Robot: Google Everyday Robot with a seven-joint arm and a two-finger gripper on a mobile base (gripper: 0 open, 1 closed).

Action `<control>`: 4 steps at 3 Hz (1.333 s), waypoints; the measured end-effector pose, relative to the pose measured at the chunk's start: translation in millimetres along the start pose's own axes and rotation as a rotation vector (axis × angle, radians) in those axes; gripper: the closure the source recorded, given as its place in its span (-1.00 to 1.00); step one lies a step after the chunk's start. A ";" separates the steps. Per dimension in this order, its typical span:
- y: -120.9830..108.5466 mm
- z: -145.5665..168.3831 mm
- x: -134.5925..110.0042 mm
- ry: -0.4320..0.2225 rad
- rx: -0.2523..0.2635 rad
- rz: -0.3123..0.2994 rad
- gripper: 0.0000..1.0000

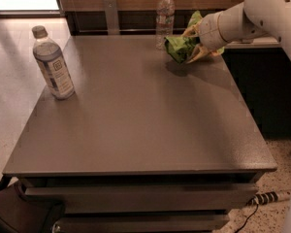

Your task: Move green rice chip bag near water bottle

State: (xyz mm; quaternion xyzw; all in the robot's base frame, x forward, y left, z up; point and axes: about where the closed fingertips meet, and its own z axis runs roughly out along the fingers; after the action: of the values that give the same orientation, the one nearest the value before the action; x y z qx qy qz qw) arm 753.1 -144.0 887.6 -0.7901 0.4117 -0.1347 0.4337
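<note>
The green rice chip bag (180,46) is crumpled in my gripper (193,46) at the table's far right, held just above the tabletop. The gripper is shut on the bag, with my white arm reaching in from the right. The water bottle (164,18), slim and clear with a white cap, stands upright at the table's far edge, just left of the bag and very close to it.
A wider grey-capped bottle (53,65) with a large label stands at the table's left side. The grey table (136,120) has drawers below. A dark counter (262,81) is to the right, a wood-panelled wall is behind, and a power strip (266,197) lies on the floor.
</note>
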 end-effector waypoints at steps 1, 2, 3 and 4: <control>1.1 4.0 -1.8 -0.005 -0.005 -0.001 0.52; 1.9 7.0 -3.1 -0.009 -0.007 -0.001 0.05; 2.8 10.1 -4.5 -0.014 -0.010 -0.001 -0.43; 4.2 15.1 -6.7 -0.021 -0.014 0.000 -1.00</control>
State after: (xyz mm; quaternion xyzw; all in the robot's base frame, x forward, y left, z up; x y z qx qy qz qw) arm 755.2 -131.3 876.3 -0.7947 0.4079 -0.1236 0.4322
